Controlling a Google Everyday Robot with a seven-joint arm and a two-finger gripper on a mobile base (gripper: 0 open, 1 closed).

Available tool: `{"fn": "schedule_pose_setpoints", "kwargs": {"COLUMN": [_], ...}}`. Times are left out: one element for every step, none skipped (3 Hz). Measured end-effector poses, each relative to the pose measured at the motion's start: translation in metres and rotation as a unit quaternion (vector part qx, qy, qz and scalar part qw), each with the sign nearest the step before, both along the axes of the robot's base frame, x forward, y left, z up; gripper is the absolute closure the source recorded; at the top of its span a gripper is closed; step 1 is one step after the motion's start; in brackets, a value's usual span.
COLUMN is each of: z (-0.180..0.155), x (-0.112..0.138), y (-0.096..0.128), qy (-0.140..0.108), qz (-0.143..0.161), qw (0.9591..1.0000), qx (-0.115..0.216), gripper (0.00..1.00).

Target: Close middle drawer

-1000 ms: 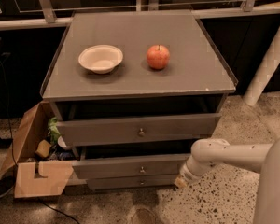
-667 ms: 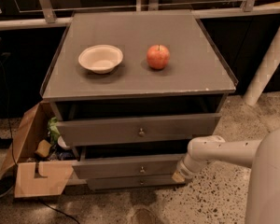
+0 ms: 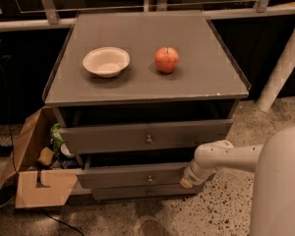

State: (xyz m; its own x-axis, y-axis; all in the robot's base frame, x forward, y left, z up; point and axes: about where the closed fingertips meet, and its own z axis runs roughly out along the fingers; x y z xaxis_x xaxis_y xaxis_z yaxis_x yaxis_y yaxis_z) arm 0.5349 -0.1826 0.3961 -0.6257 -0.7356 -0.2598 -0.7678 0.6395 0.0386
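Observation:
The middle drawer (image 3: 132, 176) is a shallow grey-brown drawer with a small brass knob (image 3: 149, 179). It stands a little way out of the grey cabinet (image 3: 147, 85), less far than the top drawer (image 3: 113, 137) above it. My gripper (image 3: 187, 182) is at the end of the white arm (image 3: 226, 156), which comes in from the right. It sits low against the right end of the middle drawer's front. The inside of the drawer is in shadow.
A white bowl (image 3: 106, 61) and a red apple (image 3: 166, 59) sit on the cabinet top. The bottom drawer (image 3: 137, 193) lies just below the gripper. An open cardboard box (image 3: 37, 171) with clutter stands on the floor at the left. A white post (image 3: 284, 65) rises at the right.
My arm has moved slightly left, keeping the gripper at the right end of the middle drawer's front.

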Motion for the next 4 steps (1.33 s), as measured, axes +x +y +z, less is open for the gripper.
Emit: {"fn": "schedule_pose_setpoints", "kwargs": {"z": [0.0000,0.0000,-0.0001,-0.0001], "x": [0.0000,0.0000,0.0000,-0.0001], "y": [0.0000,0.0000,0.0000,0.0001], "qy": [0.000,0.000,0.000,0.000], "qz": [0.000,0.000,0.000,0.000], "qw": [1.0000,1.0000,1.0000,1.0000], "qx": [0.000,0.000,0.000,0.000], "gripper": [0.58,0.34,0.11,0.00]}}
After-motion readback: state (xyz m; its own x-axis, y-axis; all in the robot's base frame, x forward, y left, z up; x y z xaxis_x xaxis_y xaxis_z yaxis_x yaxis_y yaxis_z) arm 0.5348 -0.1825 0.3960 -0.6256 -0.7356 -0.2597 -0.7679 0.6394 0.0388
